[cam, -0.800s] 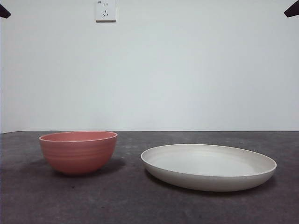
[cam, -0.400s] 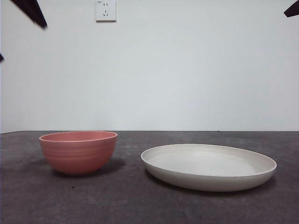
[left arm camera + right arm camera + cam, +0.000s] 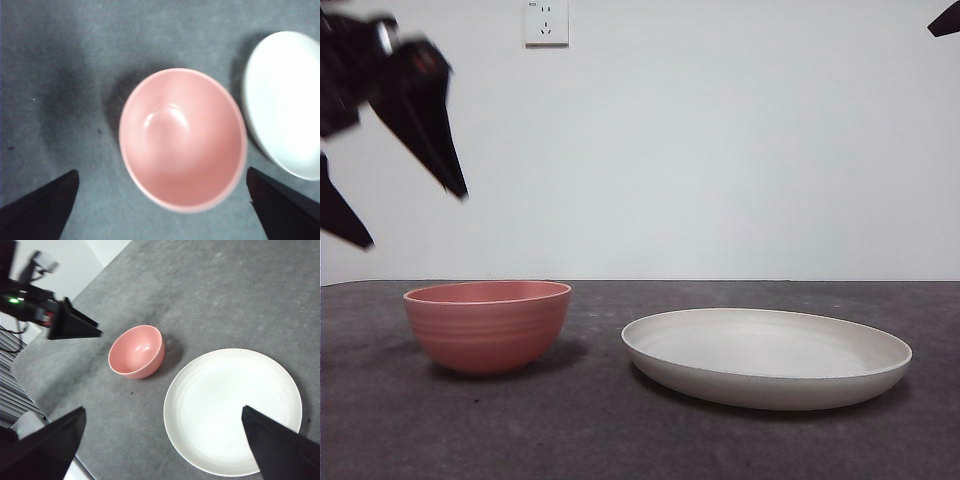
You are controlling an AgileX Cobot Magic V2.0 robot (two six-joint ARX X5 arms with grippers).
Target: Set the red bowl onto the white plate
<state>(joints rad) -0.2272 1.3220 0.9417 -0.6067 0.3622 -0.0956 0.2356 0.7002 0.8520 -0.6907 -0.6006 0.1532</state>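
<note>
**Left claw above red bowl, no grasp yet**

Front view: red bowl (image 3: 487,326) sits upright on the dark counter (image 3: 620,440), left side. White plate (image 3: 766,356) on the right, just beside it, a clear gap between them, not touching. Left claw (image 3: 405,210) hangs high at the upper left, above the bowl's left side, well clear of the rim, jaws spread apart, nothing between them. Right arm shows only as a black tip at the top right corner, waiting. Wall socket (image 3: 546,22) on the far wall.

Left wrist view: looks straight down into the bowl (image 3: 182,139), empty inside. Own jaws wide apart, one on each side of the bowl. Plate (image 3: 285,102) edge visible beside the bowl.

Right wrist view: right claw (image 3: 165,450) jaws wide apart, empty, high over the plate (image 3: 233,410). Bowl (image 3: 137,351) farther off, with the left claw (image 3: 75,325) next to it, above the counter.

Handling, my read: bowl looks rigid, matte, probably light; faint ridges outside should help friction. Round sides slope in toward the base, so squeezing across the whole body could slip upward. Better bet is a pinch on the rim wall, one jaw inside, one outside. Empty, so tilt matters little. Plate is shallow with a raised rim; the bowl needs lifting clear of that rim before setting down near the middle.
</note>
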